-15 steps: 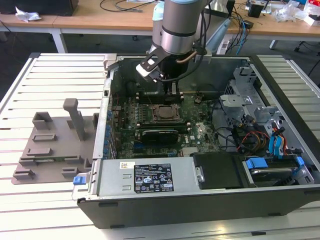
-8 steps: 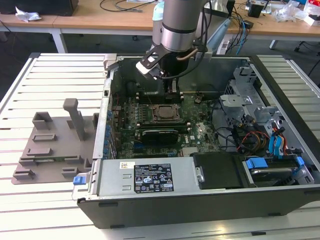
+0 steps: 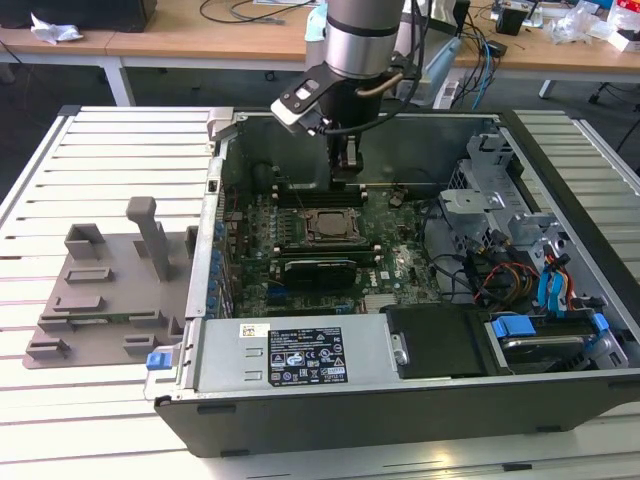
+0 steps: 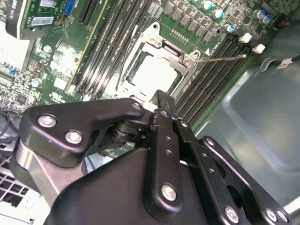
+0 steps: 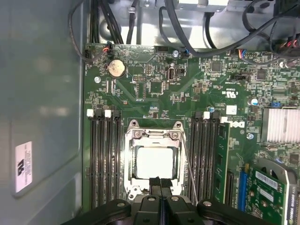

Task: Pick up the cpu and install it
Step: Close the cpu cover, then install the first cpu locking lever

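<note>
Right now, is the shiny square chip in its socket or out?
In. The cpu lies flat inside the dark socket frame on the green board, with the pincer hanging over it.

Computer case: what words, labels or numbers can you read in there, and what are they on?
Nothing reads clearly.
Black label on the power supply: print too small to read.
White sticker on the case wall: marks too small to read.
Board markings: too small to read.
</note>
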Controlling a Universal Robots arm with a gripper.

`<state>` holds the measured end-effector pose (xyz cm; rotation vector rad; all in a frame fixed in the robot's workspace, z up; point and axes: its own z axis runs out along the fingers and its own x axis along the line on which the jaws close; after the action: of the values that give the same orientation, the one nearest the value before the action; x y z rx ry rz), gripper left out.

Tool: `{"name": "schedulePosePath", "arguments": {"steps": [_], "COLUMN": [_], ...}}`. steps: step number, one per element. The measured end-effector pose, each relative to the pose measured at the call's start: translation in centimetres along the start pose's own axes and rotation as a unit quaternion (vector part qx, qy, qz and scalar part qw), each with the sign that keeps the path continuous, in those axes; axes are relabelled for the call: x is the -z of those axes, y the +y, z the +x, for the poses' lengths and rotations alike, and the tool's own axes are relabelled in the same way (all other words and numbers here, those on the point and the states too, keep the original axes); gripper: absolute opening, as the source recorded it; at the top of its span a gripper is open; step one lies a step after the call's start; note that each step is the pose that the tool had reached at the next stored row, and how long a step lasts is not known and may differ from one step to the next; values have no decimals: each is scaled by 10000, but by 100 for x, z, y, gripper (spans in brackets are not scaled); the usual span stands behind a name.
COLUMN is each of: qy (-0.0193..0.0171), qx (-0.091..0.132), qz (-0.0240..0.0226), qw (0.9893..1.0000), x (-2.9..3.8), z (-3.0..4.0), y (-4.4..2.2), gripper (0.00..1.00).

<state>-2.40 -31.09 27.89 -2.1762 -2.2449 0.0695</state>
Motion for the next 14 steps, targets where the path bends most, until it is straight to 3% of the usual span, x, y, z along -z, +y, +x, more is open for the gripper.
{"name": "schedulePosePath", "arguments": {"steps": [8, 12, 14], "qy": [1, -16, -28], "qx": [1, 383, 694], "qz": [0, -8, -15], "qw": [10000, 9993, 9976], "x": [34, 34, 34], "z": [-1, -1, -1], "y": [-1, -1, -1], "gripper": [11, 11, 11]}}
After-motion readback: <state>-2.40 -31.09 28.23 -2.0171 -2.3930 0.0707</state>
